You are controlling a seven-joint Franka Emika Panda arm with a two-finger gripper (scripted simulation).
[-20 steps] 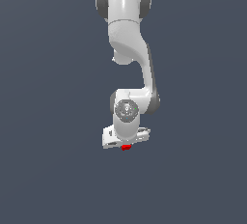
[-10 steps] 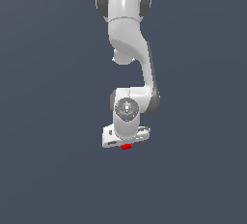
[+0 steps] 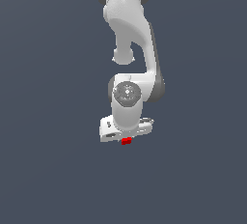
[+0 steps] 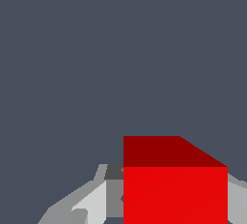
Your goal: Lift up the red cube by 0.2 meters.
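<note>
The red cube [image 3: 126,141] is a tiny bright red block just under the white hand of the arm in the exterior view. My gripper [image 3: 126,137] points down and is shut on it. The cube shows no contact with anything below it. In the wrist view the red cube [image 4: 174,189] fills the space between the grey fingers [image 4: 91,203], which press on its two sides. The fingertips themselves are hidden behind the cube and the hand in the exterior view.
The white arm [image 3: 130,30] comes down from the top of the exterior view. Everything around it is plain dark grey-blue ground [image 3: 48,121], with no other object in sight.
The gripper and the red cube have moved up a little in the exterior view. The grip on the cube is unchanged.
</note>
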